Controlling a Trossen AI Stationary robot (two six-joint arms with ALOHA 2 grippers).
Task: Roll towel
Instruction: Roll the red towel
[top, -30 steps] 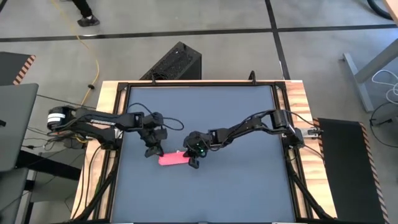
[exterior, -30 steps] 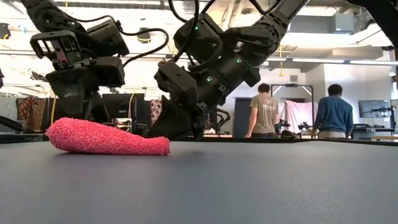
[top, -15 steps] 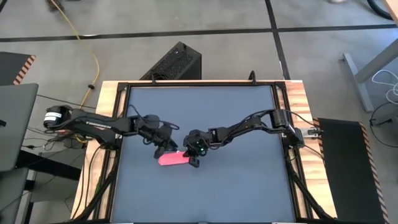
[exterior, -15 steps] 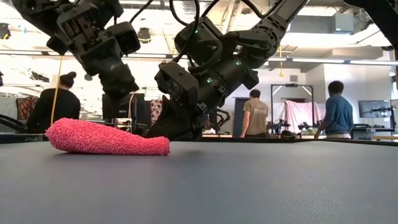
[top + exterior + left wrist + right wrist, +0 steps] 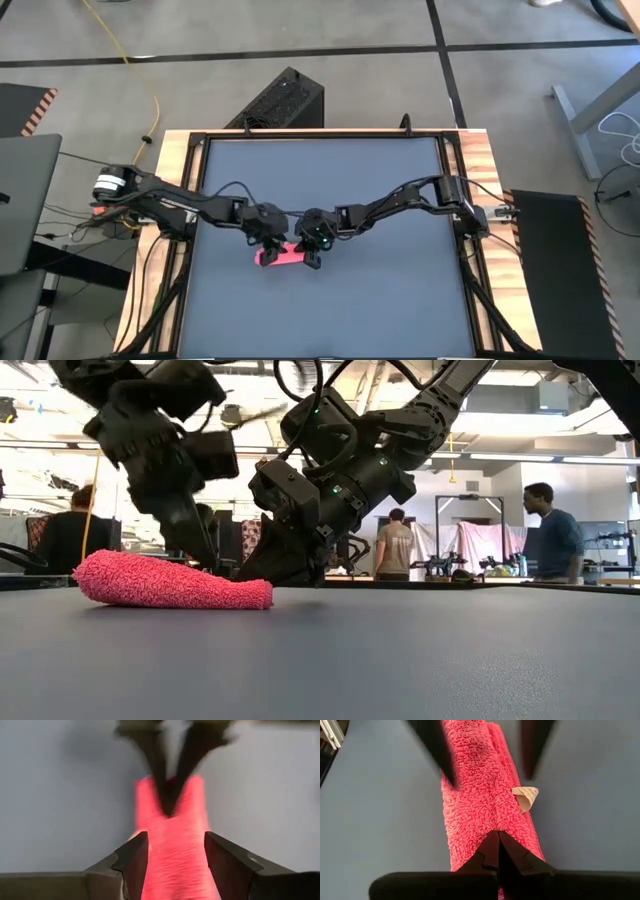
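left gripper [image 5: 270, 243] has moved over the rolled towel [image 5: 281, 257], fingers part open astride it; right gripper's [image 5: 312, 259] fingers pinch its end.

left arm [image 5: 180, 205]: reaches in from the table's left edge, elbow low, forearm angled toward the table's middle. left gripper [image 5: 270, 243]: pointed down near the middle of the table, fingers [image 5: 131, 861] part open, one on each side of the towel [image 5: 281, 257], tips above the surface. right arm [image 5: 400, 203]: reaches in from the right edge, bent at the elbow, wrist tilted down with green lights showing. right gripper [image 5: 312, 260]: low at the table surface, just beside the left gripper, fingers [image 5: 506, 852] pressed together at the tips, nipping the near end of the towel. both wrists nearly meet over the table's middle.
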